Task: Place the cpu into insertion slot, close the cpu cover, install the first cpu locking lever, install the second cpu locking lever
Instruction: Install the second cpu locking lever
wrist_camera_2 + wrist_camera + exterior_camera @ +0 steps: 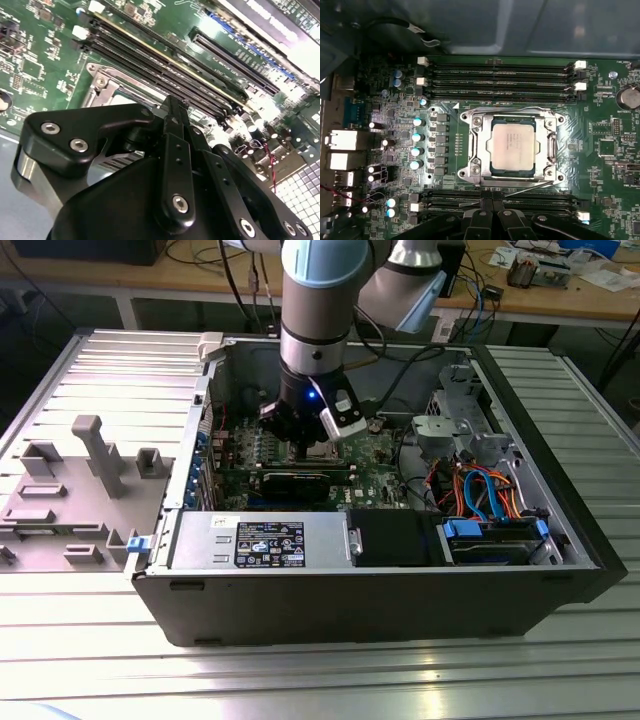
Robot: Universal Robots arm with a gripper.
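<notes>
Pinched together at the tips, with nothing visible between them: so stands the gripper (491, 204) in both wrist views. Hangs just beside one edge of the insertion slot (512, 175), next to a thin wire locking lever (530, 187) that runs slantwise along that edge and looks unlatched. In the exterior view, sits low inside the computer case (350, 590), at about ten o'clock from the case's middle and ten o'clock from the blue-tabbed drive bay (495, 540).

Probably lever work now. Best done by catching the wire near its free end, sweeping it down and sideways under its hook in one smooth arc, and keeping clear of the memory slots (500, 80) close alongside. Worth pressing evenly, so the frame does not ride up.

Seated flat in the slot, well centred: the cpu (513, 146), a pale silver-grey square with a matt lid. Lying down around it, the cpu cover (477, 145), a dull metal frame through whose square opening the chip shows. Along the far edge, a second lever (510, 109), whether latched not clear.
</notes>
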